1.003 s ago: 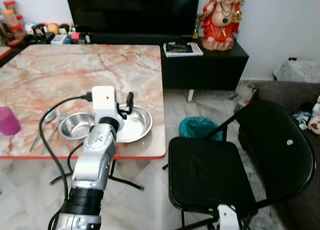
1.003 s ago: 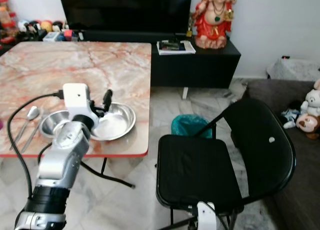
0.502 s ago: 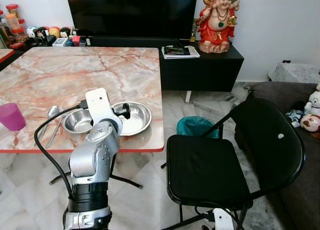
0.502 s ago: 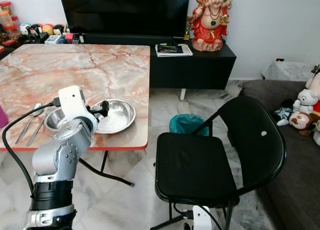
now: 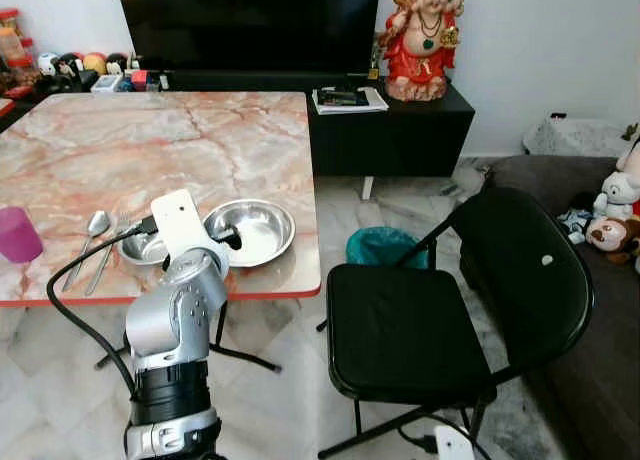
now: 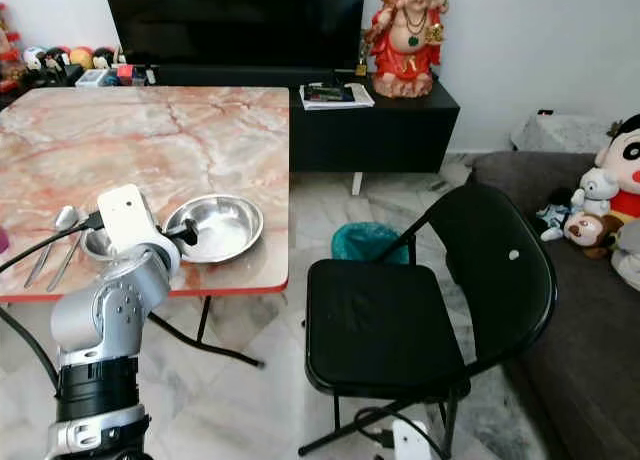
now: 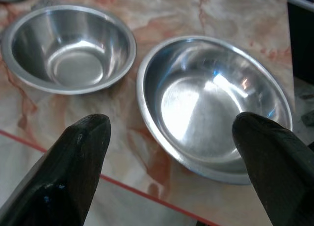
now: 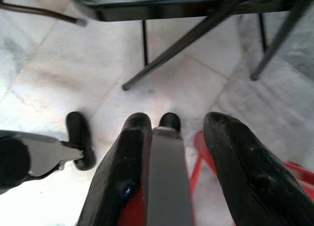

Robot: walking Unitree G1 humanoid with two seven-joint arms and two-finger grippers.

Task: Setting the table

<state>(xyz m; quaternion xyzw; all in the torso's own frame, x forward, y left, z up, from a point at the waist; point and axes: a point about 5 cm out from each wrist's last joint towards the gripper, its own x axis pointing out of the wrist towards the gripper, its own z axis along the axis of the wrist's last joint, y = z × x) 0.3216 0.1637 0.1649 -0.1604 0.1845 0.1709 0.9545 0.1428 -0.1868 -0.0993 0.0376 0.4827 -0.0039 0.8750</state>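
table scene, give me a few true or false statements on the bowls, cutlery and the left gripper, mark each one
1. Two steel bowls sit side by side near the table's front edge: the small bowl and the big bowl. True.
2. The left gripper holds the big bowl. False: its jaws are wide open and it hovers over both bowls, holding nothing.
3. A spoon lies on the robot's left of the small bowl. True.
4. The purple cup stands inside the big bowl. False: it stands on the table by the left edge, beyond the spoon.
5. The black chair is pushed under the table. False: it stands on the floor to the table's right, clear of it.
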